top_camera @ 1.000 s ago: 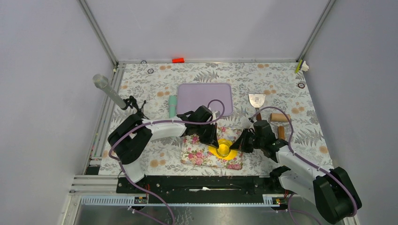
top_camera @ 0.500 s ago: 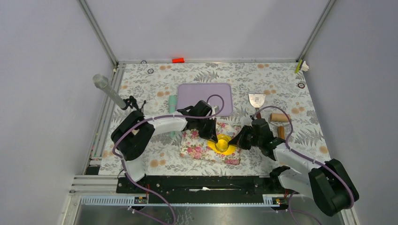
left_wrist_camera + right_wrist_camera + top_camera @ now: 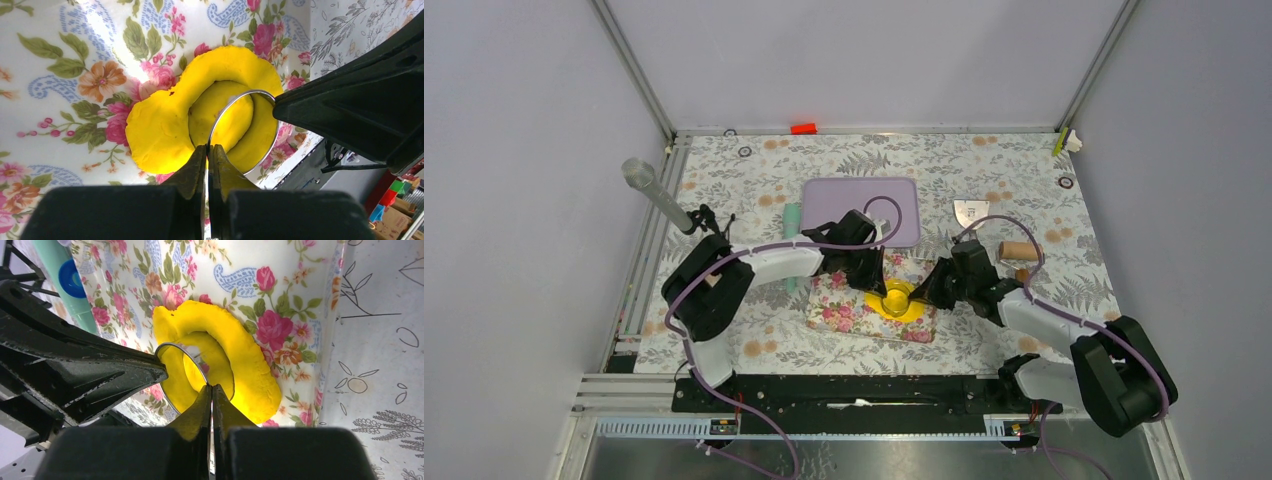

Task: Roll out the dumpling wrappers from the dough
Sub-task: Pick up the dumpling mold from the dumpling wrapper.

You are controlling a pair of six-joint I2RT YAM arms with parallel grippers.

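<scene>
1. The left gripper (image 3: 207, 150) is clenched on one rim of the metal ring cutter (image 3: 250, 91).
2. The dough (image 3: 155, 130), a flattened yellow sheet, lies on the floral board (image 3: 60, 75). A round dumpling wrapper (image 3: 227, 117) sits in the hole cut in the dough, beneath the ring.
3. The right gripper (image 3: 211, 390) is clamped on the ring's opposite rim.
</scene>
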